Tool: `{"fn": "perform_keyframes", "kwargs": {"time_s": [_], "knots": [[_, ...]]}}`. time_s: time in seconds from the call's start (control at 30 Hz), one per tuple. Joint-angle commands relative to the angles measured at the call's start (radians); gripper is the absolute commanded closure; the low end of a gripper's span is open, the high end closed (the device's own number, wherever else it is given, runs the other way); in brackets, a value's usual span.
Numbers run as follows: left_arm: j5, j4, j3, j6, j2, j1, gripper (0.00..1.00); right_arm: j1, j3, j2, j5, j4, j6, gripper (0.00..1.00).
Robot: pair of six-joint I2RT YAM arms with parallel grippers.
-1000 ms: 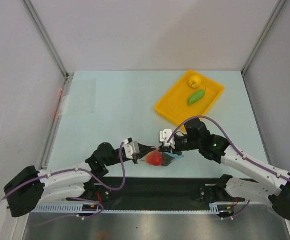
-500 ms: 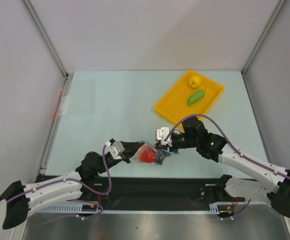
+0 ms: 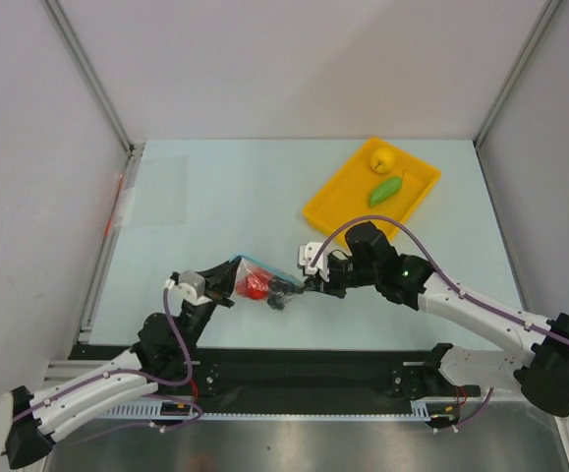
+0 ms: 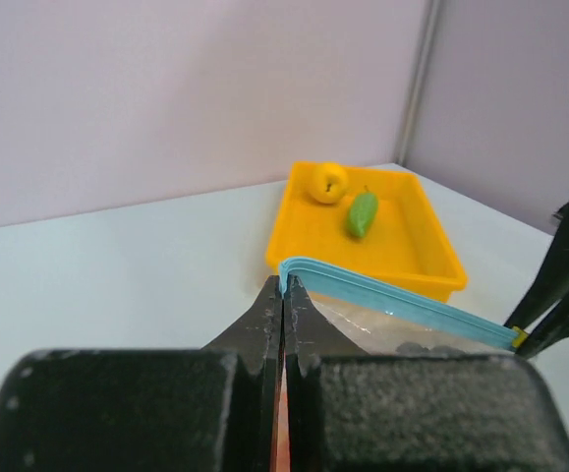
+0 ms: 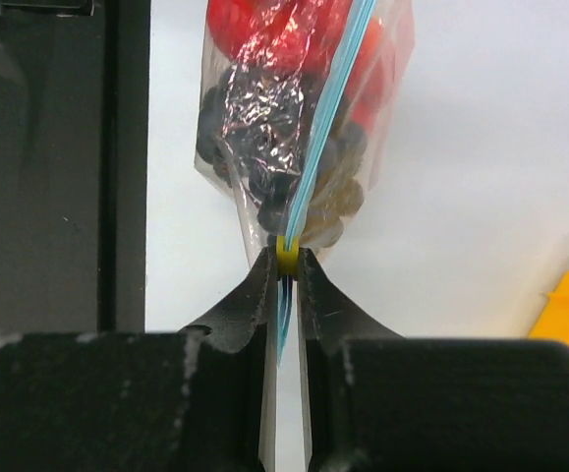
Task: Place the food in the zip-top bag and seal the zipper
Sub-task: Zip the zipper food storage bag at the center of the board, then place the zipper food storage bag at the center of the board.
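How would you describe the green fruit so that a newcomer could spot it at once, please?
Find the yellow tray on the table's far right side. Two fruits lie in it; the green fruit is the elongated, pointed one, not the round yellow fruit beside it.

There is one zip-top bag point(image 5: 255, 108) showing one red fruit point(image 5: 255, 25) and one black grape bunch point(image 5: 223, 133) inside. One yellow tray point(image 3: 338, 204) carries one yellow fruit point(image 3: 382, 157) and one green fruit point(image 3: 385, 190).
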Motion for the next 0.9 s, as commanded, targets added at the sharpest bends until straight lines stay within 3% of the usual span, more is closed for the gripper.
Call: {"fn": "perform_keyframes", "kwargs": {"time_s": [0.0, 0.33, 0.43, 0.53, 0.67, 0.7, 0.77, 0.87], "knots": [[-0.21, 0.044, 0.015, 0.046, -0.018, 0.009, 0.99, 0.0, 0.046, 0.034, 0.045, -0.156, 0.049, 1.0], [-0.318, -0.01, 0.026, 0.06, -0.059, -0.012, 1.0, -0.023, 0.066, 0.081, 0.119, -0.213, 0.102, 1.0], [-0.301, -0.001, 0.028, 0.055, -0.046, -0.012, 1.0, -0.034, 0.057, 0.055, 0.122, -0.199, 0.112, 1.0], [-0.196, 0.039, 0.038, 0.057, 0.016, -0.012, 1.0, -0.041, 0.039, 0.014, 0.135, -0.172, 0.133, 1.0], [-0.122, 0.074, 0.092, -0.063, 0.256, 0.015, 0.99, -0.084, 0.01, -0.055, 0.235, -0.088, 0.272, 1.0], [-0.04, 0.047, 0.142, -0.203, 0.372, 0.076, 1.0, -0.098, 0.013, -0.061, 0.287, -0.086, 0.303, 1.0], [0.073, 0.068, 0.179, -0.281, 0.465, 0.127, 1.0, -0.136, 0.025, -0.064, 0.341, -0.092, 0.377, 1.0], [0.158, 0.154, 0.212, -0.282, 0.588, 0.137, 0.98, -0.184, 0.017, -0.066, 0.498, -0.059, 0.488, 1.0]]}}
